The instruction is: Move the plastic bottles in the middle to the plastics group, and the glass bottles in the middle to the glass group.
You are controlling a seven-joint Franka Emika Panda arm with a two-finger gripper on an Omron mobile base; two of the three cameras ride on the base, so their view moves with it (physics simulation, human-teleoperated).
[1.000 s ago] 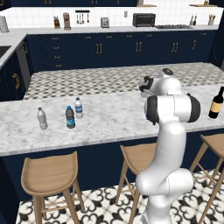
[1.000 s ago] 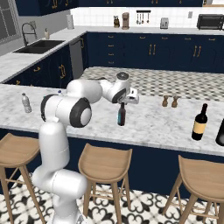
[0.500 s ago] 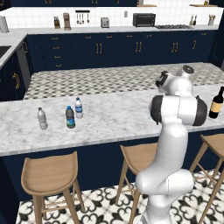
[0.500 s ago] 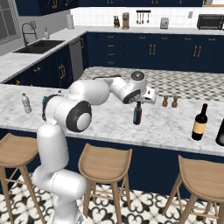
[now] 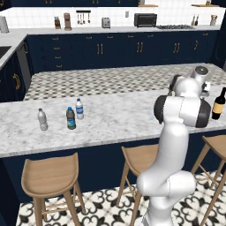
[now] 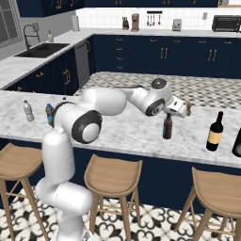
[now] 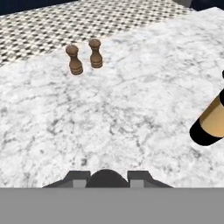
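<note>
Left base view: the dark plastic bottle (image 5: 70, 118) stands on the marble counter (image 5: 114, 119) between the two clear water bottles (image 5: 79, 109).

Right base view: the gripper (image 6: 168, 114) is clamped on the brown long-necked bottle (image 6: 167, 127), near the black wine bottle (image 6: 215, 132).

Hand view: two stubby brown wooden shakers (image 7: 74, 60) stand side by side ahead.

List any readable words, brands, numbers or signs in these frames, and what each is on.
No text can be read.
Black wine bottle: tan label, blank or blurred.
Brown bottle held in the gripper: no label legible.
Dark bottle and water bottle: blue labels, too small to read.
</note>
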